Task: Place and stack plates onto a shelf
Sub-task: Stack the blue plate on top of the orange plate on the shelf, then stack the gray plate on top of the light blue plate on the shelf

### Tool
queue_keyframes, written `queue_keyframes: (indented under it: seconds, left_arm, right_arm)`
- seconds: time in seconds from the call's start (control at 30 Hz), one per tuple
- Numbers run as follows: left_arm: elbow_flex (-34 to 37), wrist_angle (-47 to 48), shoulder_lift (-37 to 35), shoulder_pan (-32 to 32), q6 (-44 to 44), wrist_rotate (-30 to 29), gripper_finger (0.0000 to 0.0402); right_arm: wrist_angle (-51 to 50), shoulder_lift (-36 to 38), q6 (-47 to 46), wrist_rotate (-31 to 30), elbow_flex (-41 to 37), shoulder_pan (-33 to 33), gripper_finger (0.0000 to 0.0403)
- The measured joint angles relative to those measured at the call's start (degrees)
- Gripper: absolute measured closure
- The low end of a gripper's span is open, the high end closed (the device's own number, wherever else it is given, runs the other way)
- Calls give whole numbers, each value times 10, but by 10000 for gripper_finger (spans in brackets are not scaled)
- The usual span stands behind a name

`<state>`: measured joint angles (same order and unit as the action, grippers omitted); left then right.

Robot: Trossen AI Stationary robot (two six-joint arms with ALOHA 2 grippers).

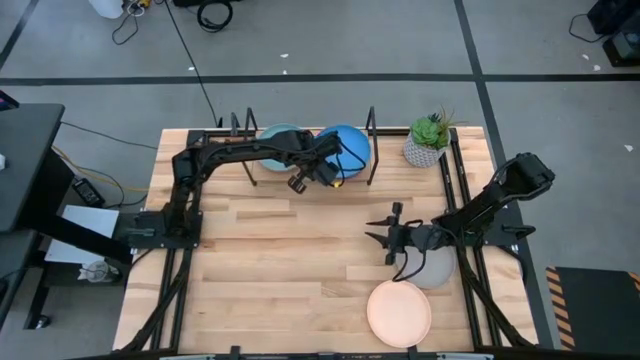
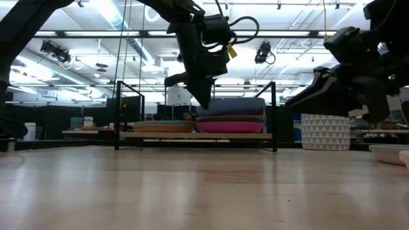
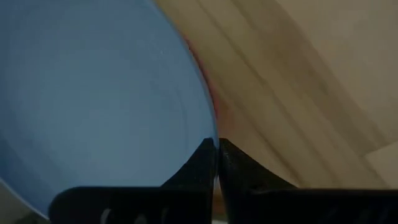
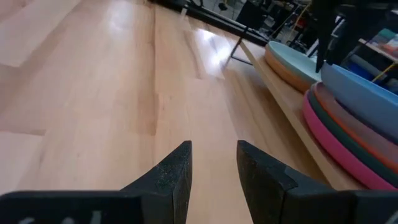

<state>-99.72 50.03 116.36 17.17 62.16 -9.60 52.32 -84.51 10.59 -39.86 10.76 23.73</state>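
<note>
1. The left gripper (image 1: pixel 318 172) hangs just in front of the shelf (image 2: pixel 192 135), right at the near rim of the bright blue plate (image 1: pixel 348 142). In its own wrist view the two fingers look pressed together with the plate's rim between them, tips at the plate's edge.
2. That blue plate tops the right-hand stack. From the right wrist view I can see the magenta plate (image 4: pixel 333 146) at the bottom, a dark teal one and a brownish one above it. The left-hand stack is shorter: a light turquoise plate (image 4: pixel 292 59) on an orange one (image 4: pixel 277 65).
3. The right gripper (image 1: pixel 385 238) waits low over the tabletop (image 1: pixel 280 260), well away from the shelf, fingers spread and empty.
4. Two plates are not shelved yet, by my count: the peach plate (image 1: pixel 398 312) at the table's near edge and a grey plate (image 1: pixel 437 270) partly under the right arm.
5. What worries me: the left fingers are closed on the blue rim, so backing out carelessly could drag the top plate forward or skew the stack.
6. The right pile is already tall; another plate there may slide. The potted plant (image 1: pixel 430 138) stands just beside the shelf's end frame and could be clipped.
</note>
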Motion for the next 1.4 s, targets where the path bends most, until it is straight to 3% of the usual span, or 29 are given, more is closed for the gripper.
queue_keyframes:
  seconds: [0.13,0.33,0.47,0.9,1.03,1.2,1.4]
  left_arm:
    - [0,-1,0,12,-8,-29,364]
    - [0,-8,0,24,-24,-2,294]
    - [0,-21,-5,23,-63,-2,272]
    - [0,-36,-9,101,-241,-16,292]
    - [0,-31,-9,110,-255,31,296]
    - [0,0,-9,68,-237,157,297]
    - [0,24,-9,-8,-207,160,297]
  right_arm:
    - [3,0,7,-13,0,-2,270]
    - [11,0,29,-20,0,-13,270]
    - [34,0,55,-31,0,-27,270]
    - [43,0,56,-25,0,-38,270]
    - [40,0,51,-25,0,-38,270]
    - [27,0,33,-26,0,-38,270]
    - [4,0,-7,-25,0,-36,270]
